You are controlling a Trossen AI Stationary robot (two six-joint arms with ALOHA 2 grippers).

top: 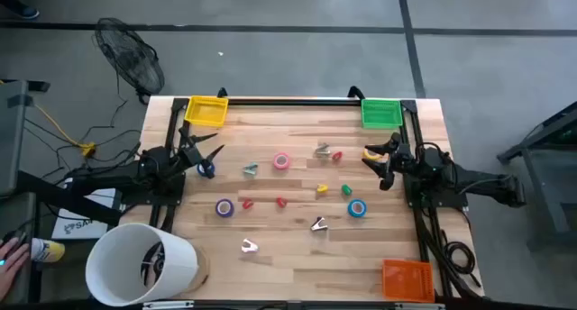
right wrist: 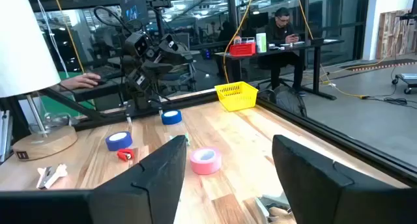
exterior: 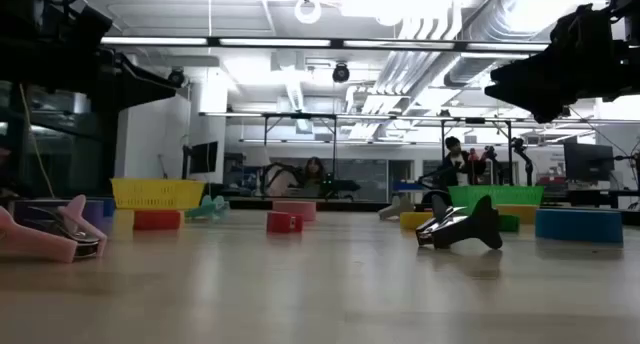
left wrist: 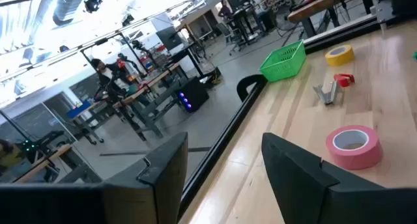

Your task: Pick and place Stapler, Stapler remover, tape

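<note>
left arm: at the table's left edge, raised above the wood, left gripper [top: 210, 153] aimed toward the table's middle, its two fingers [left wrist: 296, 178] spread with nothing between them.
yellow basket [top: 206, 111]: far left corner of the table.
blue tape roll [top: 206, 169]: lying flat just below the left gripper's tip.
purple tape roll [top: 224, 207]: flat, left of centre, nearer the front.
white staple remover [top: 250, 247]: near the front edge; too small to tell which way its jaws face.
green staple remover [top: 250, 169]: left of the pink roll, long axis running roughly left-right.
pink tape roll [top: 282, 161]: flat, hole up, at mid-table.
grey stapler [top: 322, 150]: right of the pink roll, long axis roughly left-right.
dark stapler [exterior: 462, 227]: in the low view its long axis runs left-right, one end tipped up.
light blue tape roll [top: 357, 208]: flat, right of centre.
green basket [top: 380, 113]: far right corner.
right arm: at the right edge, right gripper [top: 373, 157] facing the table's middle, fingers [right wrist: 311, 178] apart and empty.
orange basket [top: 407, 279]: near right corner.
</note>
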